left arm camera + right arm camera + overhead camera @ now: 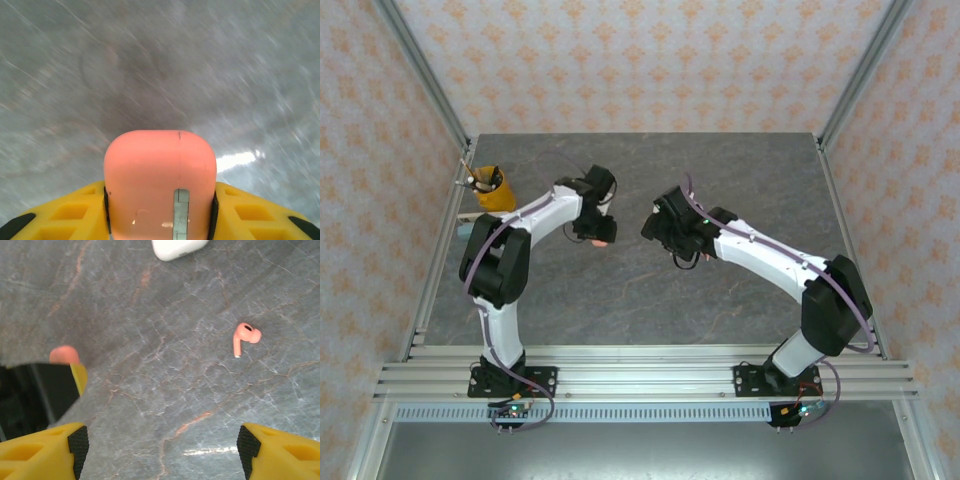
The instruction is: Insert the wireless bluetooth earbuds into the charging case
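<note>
Near the middle of the desk (640,160), the left hand (598,232) is clenched on the pink case (604,238). Its wrist view has the yellow fingers (75,215) pressed against both sides of the case (160,175), with a narrow metal strip, probably the hinge, facing the camera. Whether the lid is open I cannot tell. Gripping the sides likely leaves the top free for an earbud to go in.

The right hand (678,250) hovers just opposite, released, its fingers (45,452) wide apart with only bare desk between them. One coral earbud (246,337) lies flat on the desk ahead of it and a little to the right, apart from everything else. The white case (177,247) rests further off at the top of that view. The left hand's tip and a bit of the pink case (64,355) show close on the left.

The pairing looks deliberate: one hand steadies the matching case while the other is set wide to come down over the small earbud. A yellow cup (490,188) stands at the desk's left edge, out of the way.
</note>
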Motion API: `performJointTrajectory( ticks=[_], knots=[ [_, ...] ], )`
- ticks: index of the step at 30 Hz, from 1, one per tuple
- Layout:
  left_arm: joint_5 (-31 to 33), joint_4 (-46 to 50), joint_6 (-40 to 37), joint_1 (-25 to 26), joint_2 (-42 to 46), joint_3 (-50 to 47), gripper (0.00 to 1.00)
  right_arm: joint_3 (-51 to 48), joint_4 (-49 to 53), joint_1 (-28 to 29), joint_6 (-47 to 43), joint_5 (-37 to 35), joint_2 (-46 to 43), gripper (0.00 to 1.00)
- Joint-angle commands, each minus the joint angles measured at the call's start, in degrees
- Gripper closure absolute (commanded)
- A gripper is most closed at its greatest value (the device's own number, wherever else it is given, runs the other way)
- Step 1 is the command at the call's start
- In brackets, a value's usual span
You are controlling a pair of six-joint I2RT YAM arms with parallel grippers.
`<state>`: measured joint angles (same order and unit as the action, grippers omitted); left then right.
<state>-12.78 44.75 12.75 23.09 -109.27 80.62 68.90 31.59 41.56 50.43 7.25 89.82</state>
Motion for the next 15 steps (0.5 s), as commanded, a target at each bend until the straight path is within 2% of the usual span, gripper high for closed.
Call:
performJointTrajectory(
  ticks=[1, 5, 10, 15],
  knots=[
    [0.28, -2.45, 4.22, 3.58, 4.93, -5.60, 0.66, -1.91, -0.42, -0.29, -0.16, -2.15, -2.19, 0.21],
    [2.86, -4.46, 9.03, 9.17, 9.40, -11.45, 0.67, -3.61, -0.83, -0.26, 0.19, -2.06, -2.52, 0.21],
    [8.52, -5.24, 14.12, 15.86, 10.73, -14.56, 0.67, -5.49, -0.92, -0.27, 0.67, -2.19, -3.14, 0.21],
    [10.38, -7.90, 16.89, 18.52, 9.05, -16.01, 0.66, -8.10, -0.60, -0.32, 1.24, -2.95, -4.57, 0.21]
  ],
)
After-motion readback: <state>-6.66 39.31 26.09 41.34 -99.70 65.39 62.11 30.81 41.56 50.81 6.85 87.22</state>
